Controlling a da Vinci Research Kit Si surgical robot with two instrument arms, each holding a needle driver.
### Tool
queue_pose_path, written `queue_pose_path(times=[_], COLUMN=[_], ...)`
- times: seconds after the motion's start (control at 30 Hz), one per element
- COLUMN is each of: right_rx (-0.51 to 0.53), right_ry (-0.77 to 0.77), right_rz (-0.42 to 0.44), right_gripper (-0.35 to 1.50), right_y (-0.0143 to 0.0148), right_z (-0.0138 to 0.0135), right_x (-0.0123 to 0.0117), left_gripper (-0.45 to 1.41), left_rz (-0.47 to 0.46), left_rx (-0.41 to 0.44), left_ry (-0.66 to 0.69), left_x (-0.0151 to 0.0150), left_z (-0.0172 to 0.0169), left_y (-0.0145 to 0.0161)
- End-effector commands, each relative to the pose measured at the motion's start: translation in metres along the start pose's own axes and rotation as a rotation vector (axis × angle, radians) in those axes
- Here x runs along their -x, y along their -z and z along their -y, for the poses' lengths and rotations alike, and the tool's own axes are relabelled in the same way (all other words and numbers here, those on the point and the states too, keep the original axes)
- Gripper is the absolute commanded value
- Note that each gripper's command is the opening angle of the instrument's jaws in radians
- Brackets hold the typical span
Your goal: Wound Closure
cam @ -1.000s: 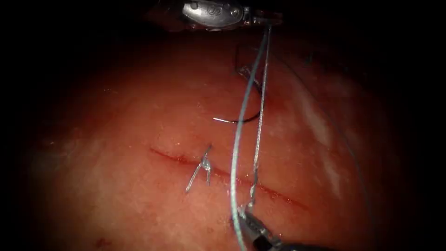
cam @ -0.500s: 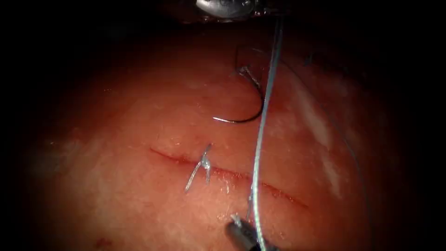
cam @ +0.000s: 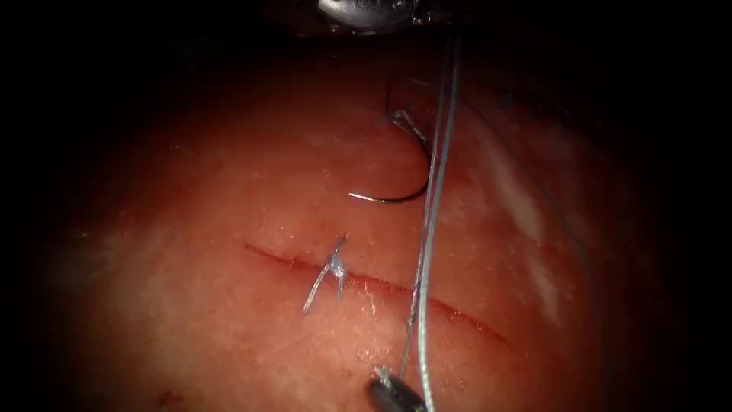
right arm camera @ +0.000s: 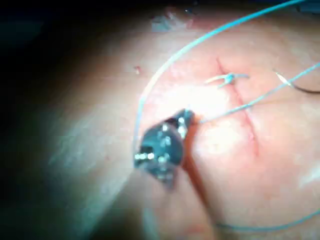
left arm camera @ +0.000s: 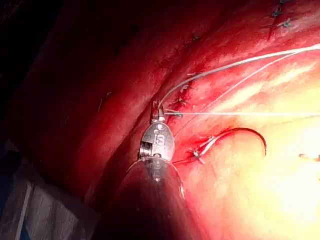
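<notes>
Endoscope view: both claws [cam: 385,379] [cam: 436,17] grip thread [cam: 428,229].

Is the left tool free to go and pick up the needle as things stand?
Probably not: the left tool is shut on the thread. The needle lies free on the tissue, above the cut, with the taut thread crossing over its right side.

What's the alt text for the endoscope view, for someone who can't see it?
Two thread strands run taut across the cut in the tissue, from the left claw at the top edge to the right claw at the bottom edge, each shut on thread. The curved needle lies free on the tissue above the cut, and a tied stitch with cut ends sits left of the strands.
</notes>
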Motion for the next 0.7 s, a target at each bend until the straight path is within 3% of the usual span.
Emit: queue_pose_path(times=[0.03, 0.43, 0.47, 0.5, 0.53, 0.57, 0.6, 0.63, 0.67, 0.7], right_rx=[-0.004, -0.047, -0.048, -0.048, -0.055, -0.057, -0.057, -0.057, -0.059, -0.059], right_ry=[0.01, 0.256, 0.273, 0.273, 0.286, 0.305, 0.311, 0.311, 0.347, 0.347], right_rz=[0.003, -0.042, -0.058, -0.058, -0.059, -0.06, -0.063, -0.063, -0.073, -0.073], right_gripper=[-0.35, -0.35, -0.1, -0.1, 0.09, 0.66, 0.79, 0.79, 1.06, 1.06], right_y=[-0.0007, -0.0011, -0.0008, -0.0008, -0.0007, -0.0004, -0.0002, -0.0002, 0.0002, 0.0002], right_z=[0.0003, 0.0001, 0.0, 0.0, -0.0001, -0.0003, -0.0005, -0.0005, -0.0008, -0.0008], right_x=[0.0004, 0.0004, 0.0005, 0.0005, 0.0006, 0.0007, 0.0007, 0.0007, 0.0008, 0.0008], left_gripper=[-0.45, -0.45, -0.45, -0.45, -0.45, -0.45, -0.45, -0.45, -0.45, -0.45], left_rz=[-0.001, -0.065, -0.083, -0.083, -0.092, -0.105, -0.11, -0.11, -0.121, -0.121], left_rx=[-0.005, 0.075, 0.089, 0.089, 0.092, 0.098, 0.099, 0.099, 0.104, 0.104], left_ry=[-0.003, 0.005, 0.009, 0.009, 0.012, 0.021, 0.025, 0.025, 0.026, 0.026], left_x=[0.0002, -0.0018, -0.0026, -0.0026, -0.003, -0.0041, -0.0046, -0.0046, -0.0058, -0.0058], left_z=[0.0005, -0.0025, -0.0035, -0.0035, -0.0039, -0.0044, -0.0046, -0.0046, -0.0045, -0.0045], left_y=[-0.0008, 0.0021, 0.0031, 0.0031, 0.0034, 0.0042, 0.0045, 0.0045, 0.0051, 0.0051])
